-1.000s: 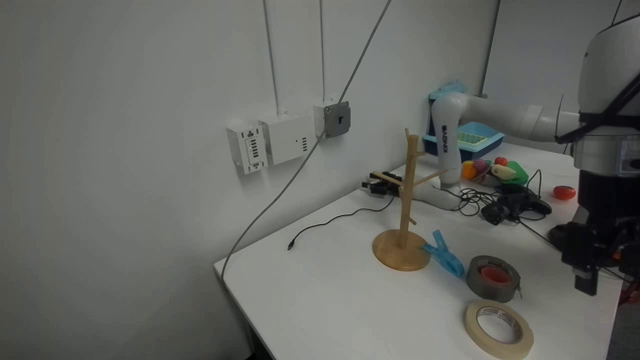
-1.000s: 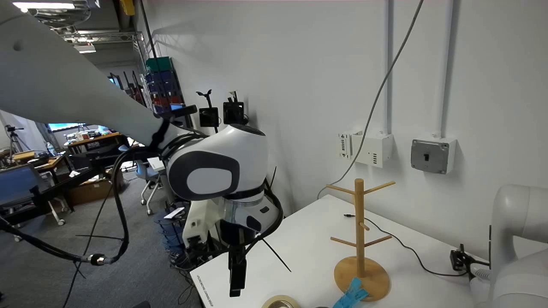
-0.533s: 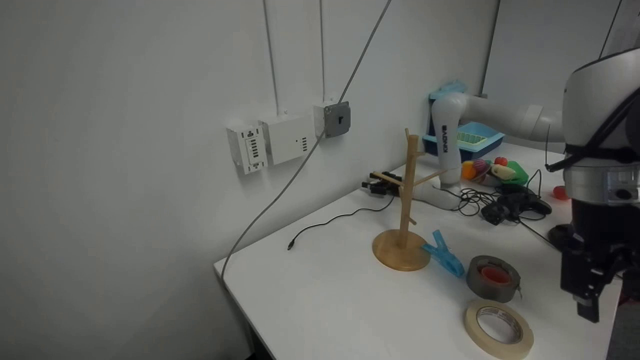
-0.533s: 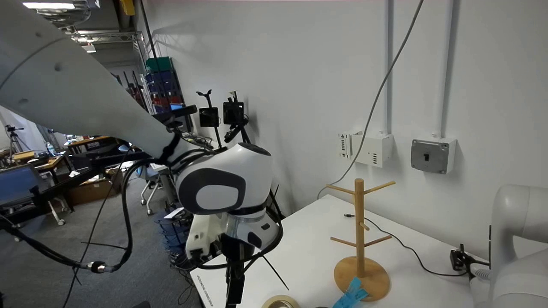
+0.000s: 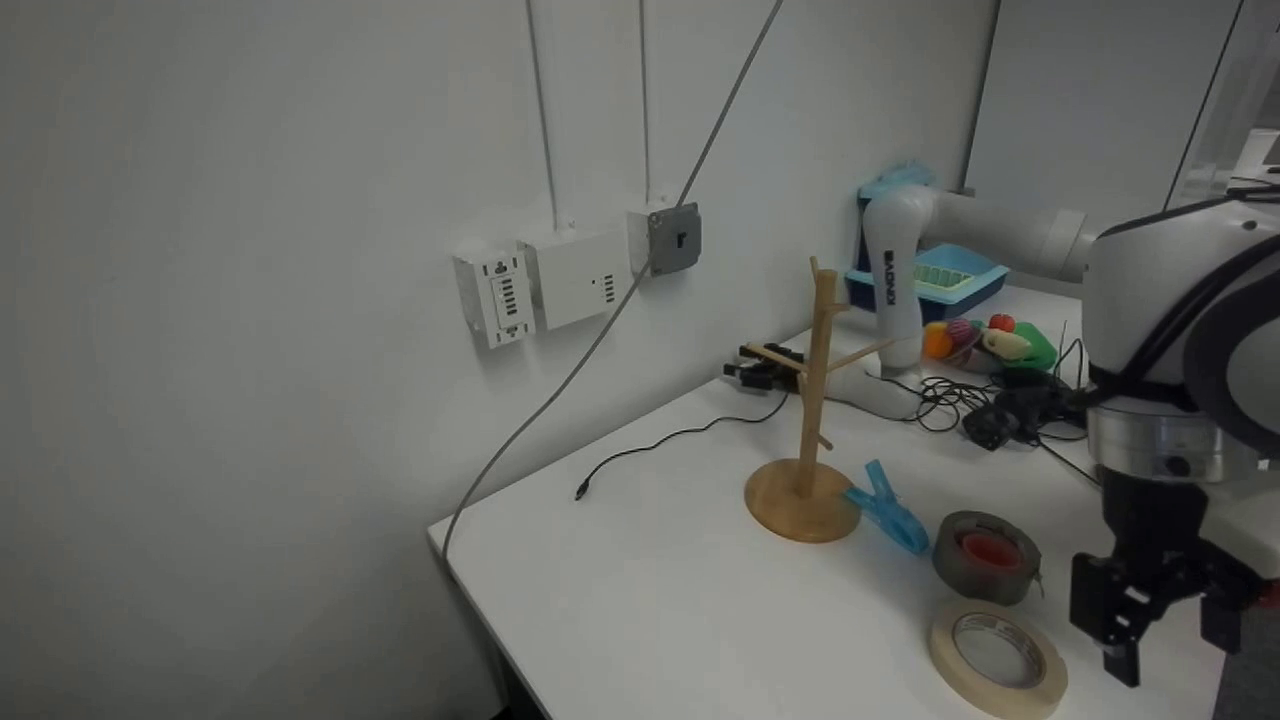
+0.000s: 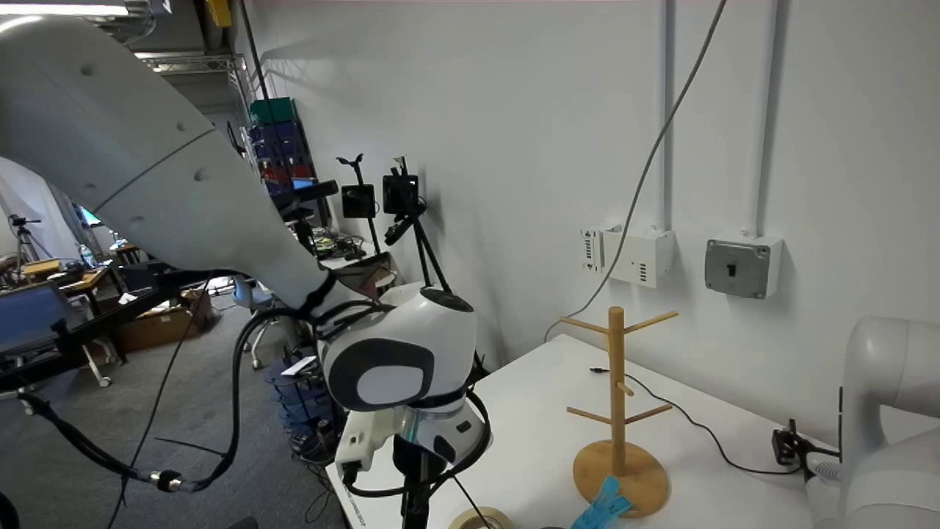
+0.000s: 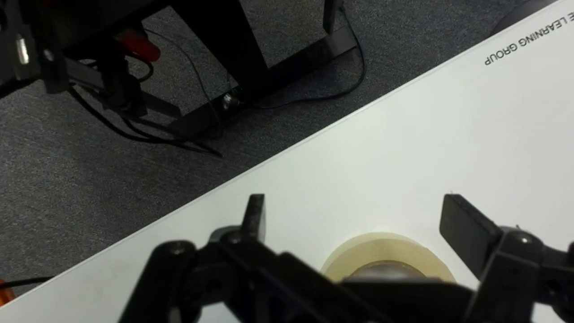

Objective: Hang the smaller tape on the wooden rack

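Smaller tape [image 5: 1005,702] lies flat; spread pincer [image 5: 1171,653] hangs nearby, apparently higher.

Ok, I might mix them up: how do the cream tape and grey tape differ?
The cream tape is pale and low; the grey tape is darker and taller. The cream tape's hole shows the table; the grey tape's shows red. Both are rings lying flat.

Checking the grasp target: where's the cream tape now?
In an exterior view, the cream tape lies flat on the table at lower right, just below the grey roll and left of the hand.
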`<state>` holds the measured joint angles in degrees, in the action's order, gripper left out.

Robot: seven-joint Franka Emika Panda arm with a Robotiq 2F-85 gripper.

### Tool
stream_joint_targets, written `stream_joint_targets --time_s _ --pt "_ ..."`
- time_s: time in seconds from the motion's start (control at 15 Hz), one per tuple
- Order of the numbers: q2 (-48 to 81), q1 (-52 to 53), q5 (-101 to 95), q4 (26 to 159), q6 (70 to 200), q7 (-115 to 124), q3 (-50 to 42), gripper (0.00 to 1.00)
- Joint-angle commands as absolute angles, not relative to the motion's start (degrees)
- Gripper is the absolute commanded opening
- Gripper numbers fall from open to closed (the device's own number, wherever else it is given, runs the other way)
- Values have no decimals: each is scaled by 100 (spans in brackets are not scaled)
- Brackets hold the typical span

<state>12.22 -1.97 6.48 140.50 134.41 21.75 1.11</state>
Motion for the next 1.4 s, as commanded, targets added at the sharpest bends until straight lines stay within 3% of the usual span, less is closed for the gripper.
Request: stream_joint_targets --time_s 0.0,1.33 --pt "1645 0 565 13902 13878 2549 -108 99" --pt "3138 781 535 13264 15496 3823 -992 100"
